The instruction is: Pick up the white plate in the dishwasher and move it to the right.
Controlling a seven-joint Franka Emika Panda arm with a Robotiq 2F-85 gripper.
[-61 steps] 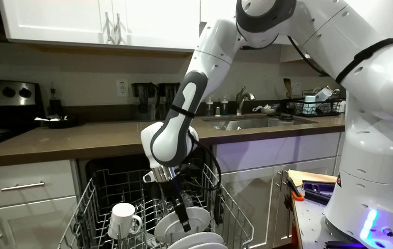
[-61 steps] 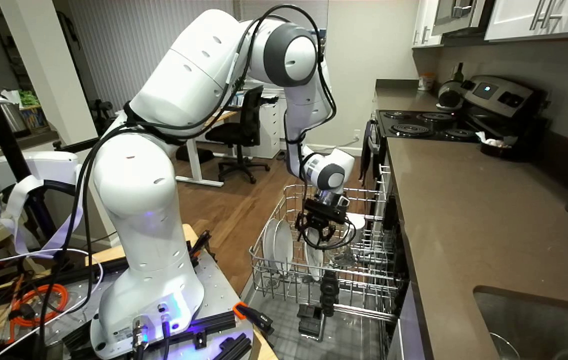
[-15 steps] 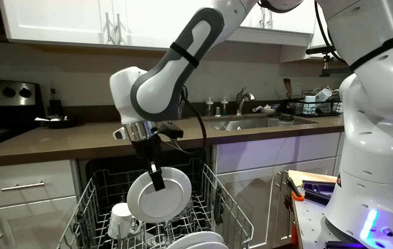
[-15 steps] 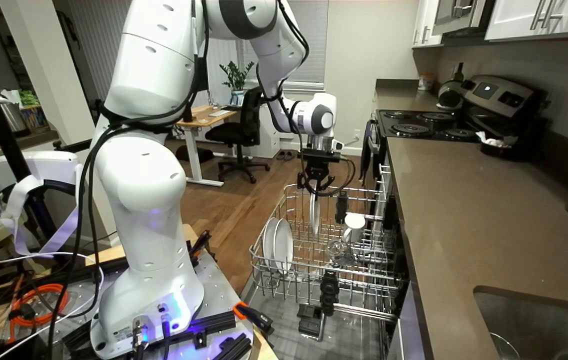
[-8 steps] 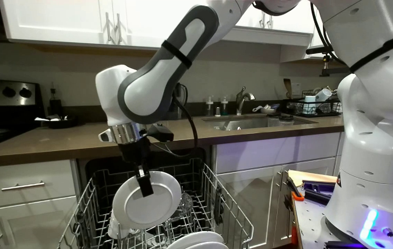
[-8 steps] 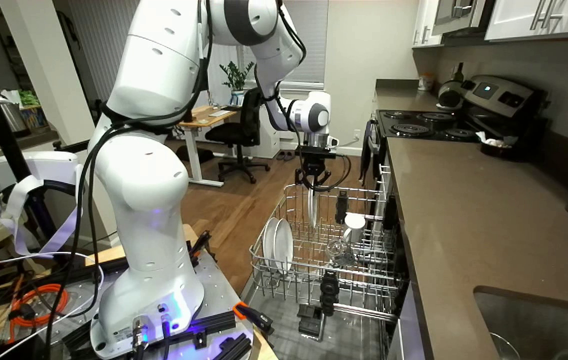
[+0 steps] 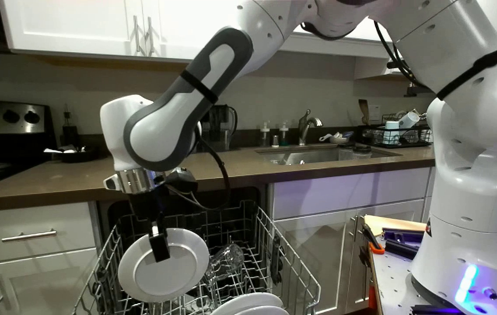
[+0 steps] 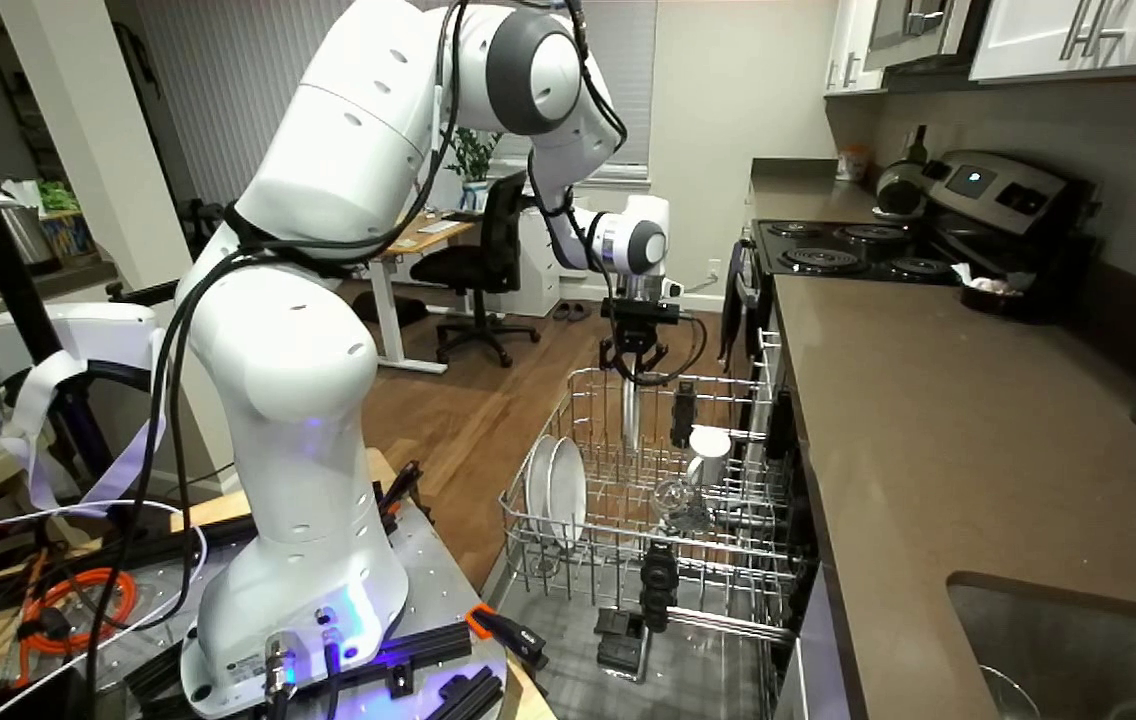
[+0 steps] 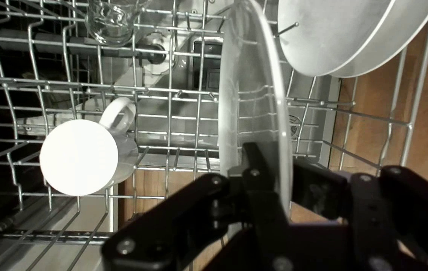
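Gripped near its upper edge, the white plate (image 7: 176,271) hangs upright on edge over the far part of the dishwasher's pulled-out rack (image 8: 618,535). My gripper (image 7: 160,249) comes down from above, one black finger on each face of the plate. In the wrist view the plate (image 9: 248,86) runs up and down the picture between the fingers, and the gripper (image 9: 278,162) is shut on it. From an exterior view it shows as a thin edge-on strip, the plate (image 8: 631,415) under the gripper (image 8: 632,362). Whether its lower edge touches the tines I cannot tell.
A white mug (image 9: 80,158) stands upside down in the rack beside the held plate. Near it lies a clear glass (image 7: 229,258). Two more white plates (image 8: 566,490) stand at the rack's near side. The brown counter (image 7: 95,177) borders the rack.
Four seconds ago the plate stood low among the tines; it has since been lifted. Over the last second it has moved left and slightly down in an exterior view, covering the mug there.
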